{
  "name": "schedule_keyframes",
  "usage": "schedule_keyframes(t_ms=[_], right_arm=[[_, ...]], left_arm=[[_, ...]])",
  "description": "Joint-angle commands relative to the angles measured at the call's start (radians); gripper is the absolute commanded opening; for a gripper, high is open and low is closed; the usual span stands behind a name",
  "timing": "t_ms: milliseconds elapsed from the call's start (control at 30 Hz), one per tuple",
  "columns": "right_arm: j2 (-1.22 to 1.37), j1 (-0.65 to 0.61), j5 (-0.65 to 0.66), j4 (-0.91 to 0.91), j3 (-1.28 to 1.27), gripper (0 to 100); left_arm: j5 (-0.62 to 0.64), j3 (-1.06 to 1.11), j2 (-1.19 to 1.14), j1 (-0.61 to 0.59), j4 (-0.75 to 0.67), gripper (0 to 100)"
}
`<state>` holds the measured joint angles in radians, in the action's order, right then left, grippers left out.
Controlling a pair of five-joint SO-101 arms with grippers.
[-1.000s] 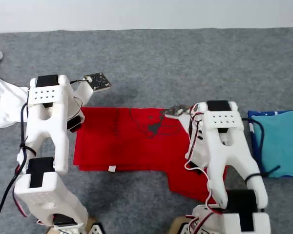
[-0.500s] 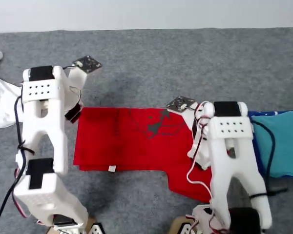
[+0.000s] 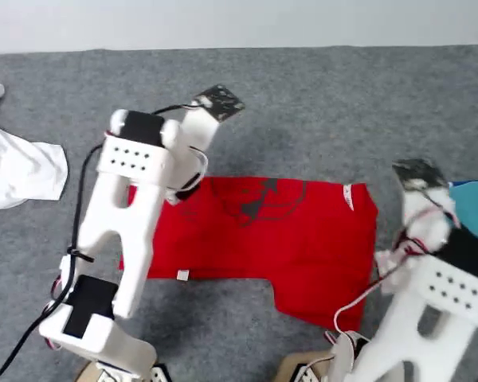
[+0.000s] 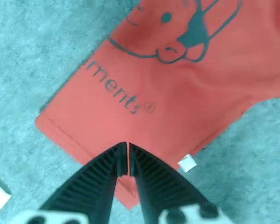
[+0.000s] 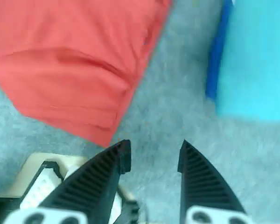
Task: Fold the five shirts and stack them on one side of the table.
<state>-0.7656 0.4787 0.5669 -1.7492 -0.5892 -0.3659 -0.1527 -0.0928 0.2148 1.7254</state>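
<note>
Currently: left gripper point(image 4: 125, 161) closed above flat red printed shirt point(image 4: 200, 84); right gripper point(image 5: 152, 156) open over fuzzy grey felt point(image 5: 172, 107).

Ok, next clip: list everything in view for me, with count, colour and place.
red shirt: 1, red with dark print, partly folded, table centre
white shirt: 1, white, crumpled, left edge of the table
turquoise shirt: 1, turquoise, right edge
dark blue cloth: 1, dark blue, edge along the turquoise shirt
table: 1, grey cover, under everything
left pincer: 1, black fingers, shut, above the red shirt's hem
right pincer: 1, black fingers, open, above bare table between red shirt and turquoise shirt
</note>
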Motion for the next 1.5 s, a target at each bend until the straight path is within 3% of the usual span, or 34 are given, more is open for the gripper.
schedule_keyframes(t_ms=[0, 200, 367, 667, 933, 1233, 1467], right_arm=[[-0.058, 0.048, -0.014, -0.033, -0.103, 17.2], [-0.07, 0.091, -0.015, 0.025, -0.127, 17.2], [-0.071, 0.151, -0.017, 0.056, -0.126, 17.3], [-0.071, 0.636, -0.1, 0.219, -0.126, 17.3], [-0.071, 0.955, -0.092, 0.298, -0.126, 17.4], [-0.081, 0.98, -0.092, 0.289, -0.124, 17.3], [-0.245, 0.975, -0.092, 0.295, -0.137, 17.3]], left_arm=[[0.034, -0.002, 0.052, 0.014, 0.028, 2], [0.049, 0.019, 0.052, -0.006, 0.028, 2], [0.021, 0.047, 0.046, 0.115, 0.021, 2], [0.015, 0.001, -0.152, 0.242, -0.152, 2], [0.02, -0.386, -0.427, 0.353, -0.155, 2], [0.015, -0.839, -0.726, 0.473, -0.078, 1], [0.014, -1.15, -0.964, 0.506, -0.078, 1]])
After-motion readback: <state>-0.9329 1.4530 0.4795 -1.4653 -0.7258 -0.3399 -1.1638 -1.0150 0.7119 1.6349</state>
